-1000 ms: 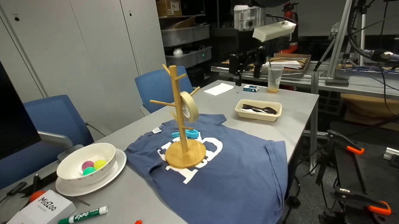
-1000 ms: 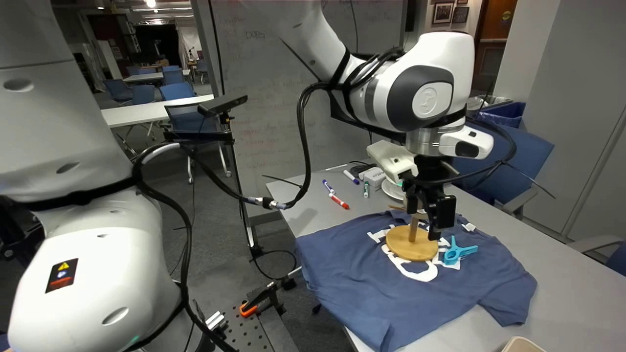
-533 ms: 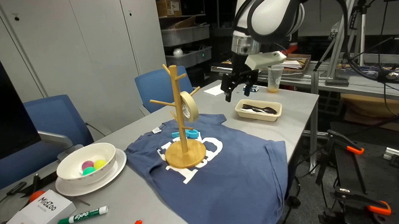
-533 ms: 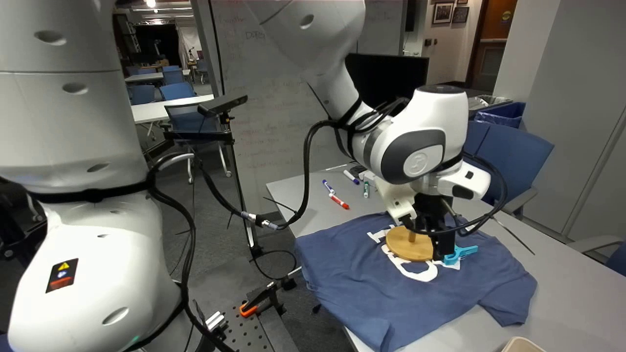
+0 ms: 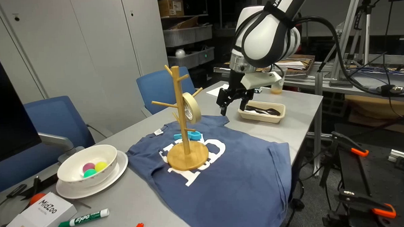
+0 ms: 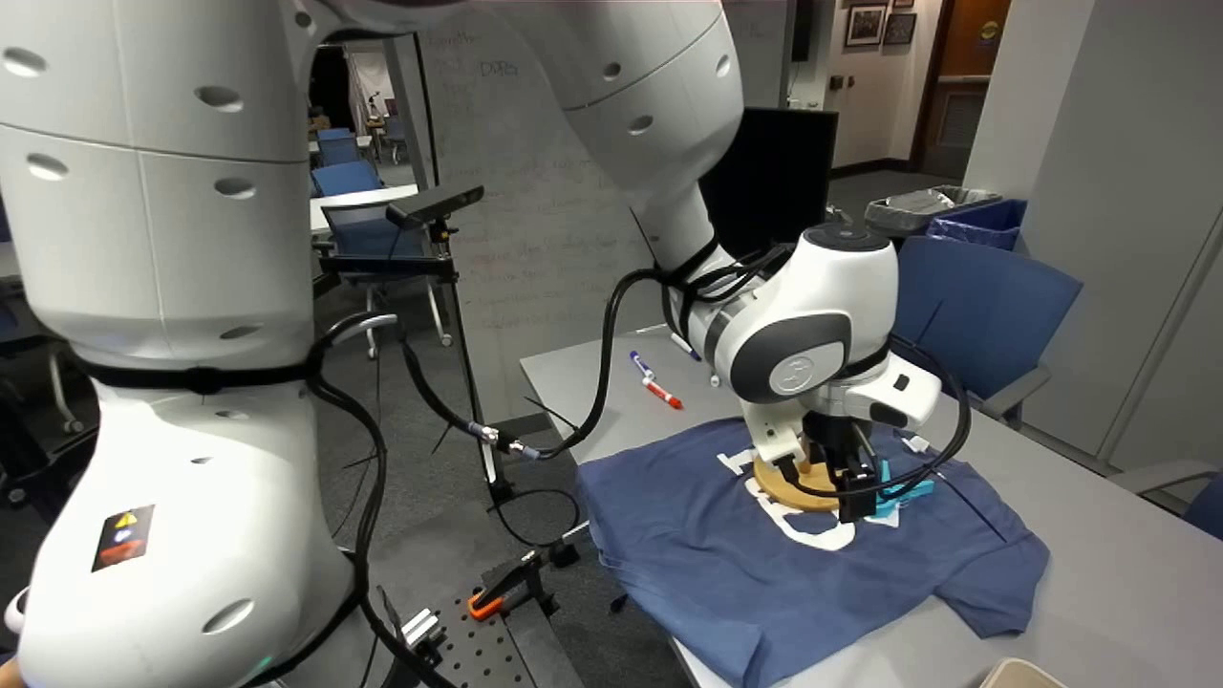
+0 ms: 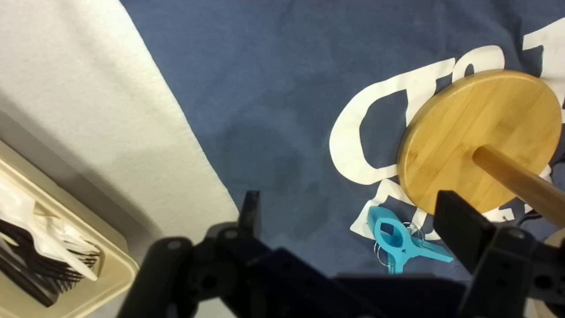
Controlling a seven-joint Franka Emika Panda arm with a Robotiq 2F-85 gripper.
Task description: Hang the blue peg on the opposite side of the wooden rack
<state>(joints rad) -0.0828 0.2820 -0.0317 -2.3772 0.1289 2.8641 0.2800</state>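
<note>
In an exterior view: my gripper (image 5: 233, 109) hangs above the table's far part, right of the rack (image 5: 183, 122), near the tray (image 5: 262, 118). Peg (image 5: 195, 136) lies on the shirt (image 5: 238, 179), on the far side of the rack. Tape (image 5: 192, 107) hangs on the rack, right side.

In an exterior view: I block most of the rack; peg shows just right of my fingers (image 6: 857, 504), partly covered.

Wrist view: fingers spread wide, holding nothing. Peg is on the shirt below, just beside the rack, nearer the finger at the right of this view.

Step, I'd judge: approaching the peg; grasp not yet made, nothing hung. Next: shift rackward over the peg, drop, close on it, keep clear of the rack. "Opposite side" probably means away from the tape; can't tell which arm.
</note>
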